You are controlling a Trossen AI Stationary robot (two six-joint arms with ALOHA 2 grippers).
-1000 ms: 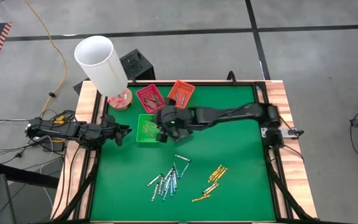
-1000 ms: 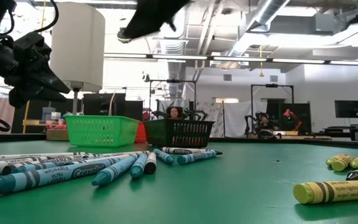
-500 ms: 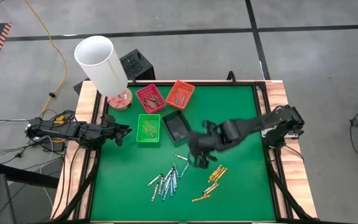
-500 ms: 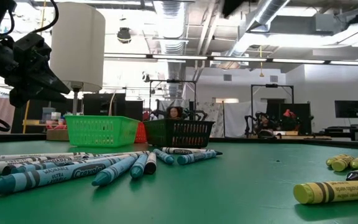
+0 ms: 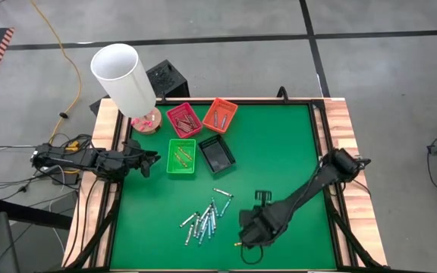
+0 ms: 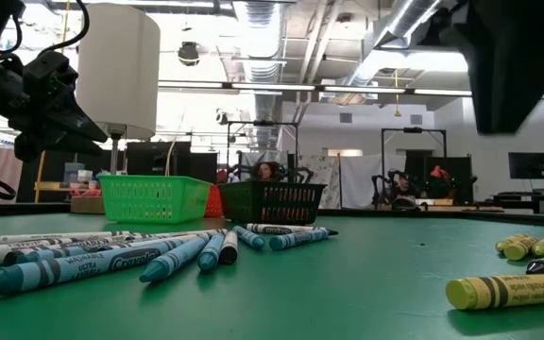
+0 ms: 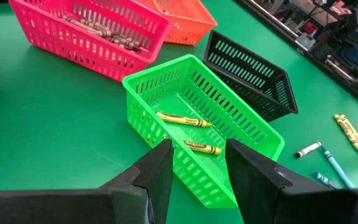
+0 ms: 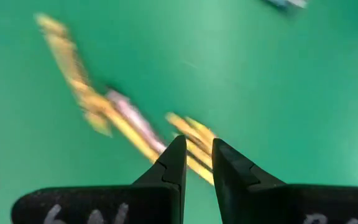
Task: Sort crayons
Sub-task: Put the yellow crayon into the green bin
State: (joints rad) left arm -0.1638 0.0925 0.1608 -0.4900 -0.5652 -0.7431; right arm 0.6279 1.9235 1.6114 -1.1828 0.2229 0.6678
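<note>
Blue and grey-white crayons (image 5: 203, 220) lie loose near the table's front edge. A few yellow crayons (image 8: 104, 118) lie right of them, and my right gripper (image 8: 196, 152) hangs over these, pointing down. Its fingers stand a narrow gap apart with nothing between them, clear of the crayons. In the high view my right gripper (image 5: 250, 231) hides most of the yellow ones. My left gripper (image 7: 197, 168) waits open at the table's left edge, facing the green tray (image 7: 229, 130), which holds two yellow crayons (image 7: 182, 119).
Red tray (image 5: 183, 119) and orange tray (image 5: 220, 114) stand at the back, with the green tray (image 5: 181, 155) and black tray (image 5: 216, 153) in front of them. A white-shaded lamp (image 5: 124, 76) stands at the far left corner. Bare green mat lies to the right.
My right gripper has swung from over the green and black trays toward the table's near edge. It has come down and tipped until it points downward over the yellow crayons. The gap between its fingers looks unchanged. The crayons and trays have not moved.
</note>
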